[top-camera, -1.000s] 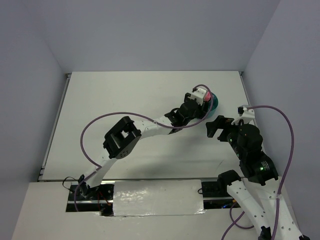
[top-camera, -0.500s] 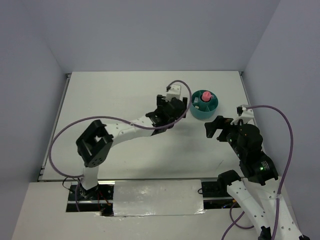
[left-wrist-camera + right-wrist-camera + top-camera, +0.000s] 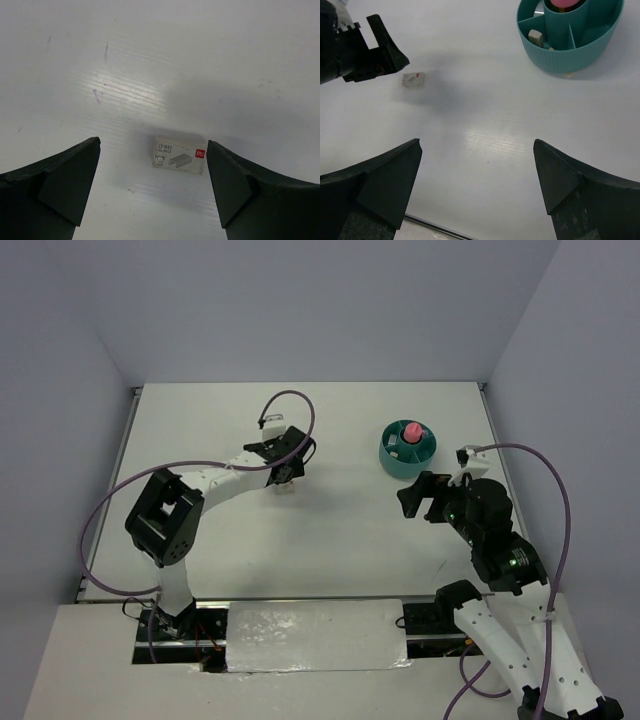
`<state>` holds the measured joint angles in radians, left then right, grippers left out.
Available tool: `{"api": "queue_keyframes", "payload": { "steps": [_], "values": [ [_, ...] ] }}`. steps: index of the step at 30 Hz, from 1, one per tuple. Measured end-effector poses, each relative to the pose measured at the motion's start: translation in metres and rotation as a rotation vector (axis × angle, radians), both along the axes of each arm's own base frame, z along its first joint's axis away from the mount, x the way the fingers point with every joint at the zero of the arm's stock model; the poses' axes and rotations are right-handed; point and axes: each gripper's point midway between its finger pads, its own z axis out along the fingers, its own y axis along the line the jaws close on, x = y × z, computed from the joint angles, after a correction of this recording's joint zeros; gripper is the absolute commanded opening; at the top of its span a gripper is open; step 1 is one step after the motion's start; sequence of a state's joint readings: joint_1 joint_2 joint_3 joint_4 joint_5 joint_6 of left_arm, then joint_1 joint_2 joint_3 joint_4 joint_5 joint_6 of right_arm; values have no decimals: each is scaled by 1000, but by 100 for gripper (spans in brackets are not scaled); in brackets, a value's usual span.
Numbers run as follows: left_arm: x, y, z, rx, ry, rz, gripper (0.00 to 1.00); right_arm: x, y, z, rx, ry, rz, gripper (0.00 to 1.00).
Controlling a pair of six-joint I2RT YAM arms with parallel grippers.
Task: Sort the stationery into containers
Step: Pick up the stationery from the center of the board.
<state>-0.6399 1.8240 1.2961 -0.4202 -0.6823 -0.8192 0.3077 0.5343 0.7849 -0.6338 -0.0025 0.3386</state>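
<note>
White box (image 3: 179,155) flat on tabletop (image 3: 150,60), long axis crosswise beneath left hand (image 3: 152,145), fingers (image 3: 60,175) spread; label print illegible. Right hand (image 3: 476,145) likewise spread, holding nothing.

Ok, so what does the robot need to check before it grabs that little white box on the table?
1. Left pincer open: ok, jaws wide apart.
2. White box centred under it: not ok, it lies off to one side in the left wrist view.
3. Space round the box: ok, only bare table beside it.
4. Right pincer out of the way: ok, open and apart from both the box and the teal tub.
5. Height above the box: cannot tell.
</note>
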Motion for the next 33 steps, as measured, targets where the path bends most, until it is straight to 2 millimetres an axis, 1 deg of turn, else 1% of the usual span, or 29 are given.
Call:
{"api": "queue_keyframes", "payload": {
  "steps": [2,9,14,15,16,17,19,20,21,24,26,29,33],
  "values": [
    [-6,-2,-11,-2,43,-16,99,0,3,-3,3,11,16,100],
    [-11,-16,-41,-36,125,-62,98,1,12,-11,10,52,61,100],
    [-16,-17,-61,-44,163,-73,91,0,14,-12,14,55,71,100],
    [-16,-17,-63,-49,162,-74,88,0,15,-12,16,56,75,100],
    [-15,-18,-63,-55,157,-73,80,0,15,-12,17,56,78,100],
    [-14,-20,-63,-67,149,-76,79,-1,16,-12,19,56,81,100],
    [-11,-23,-65,-88,137,-81,60,0,17,-11,22,52,86,100],
    [-10,-25,-65,-100,130,-85,52,0,18,-11,24,52,89,100],
    [-10,-26,-65,-103,123,-89,39,0,19,-12,28,49,95,100],
    [-15,-26,-63,-136,102,-110,21,1,25,-15,48,47,117,100],
    [-24,-25,-62,-160,94,-140,21,2,29,-19,67,52,132,100],
    [-51,-25,-58,-198,92,-234,21,3,35,-24,97,72,146,100],
    [-90,-40,-41,-250,12,-432,18,6,46,-22,154,87,170,100]
  ]
}}
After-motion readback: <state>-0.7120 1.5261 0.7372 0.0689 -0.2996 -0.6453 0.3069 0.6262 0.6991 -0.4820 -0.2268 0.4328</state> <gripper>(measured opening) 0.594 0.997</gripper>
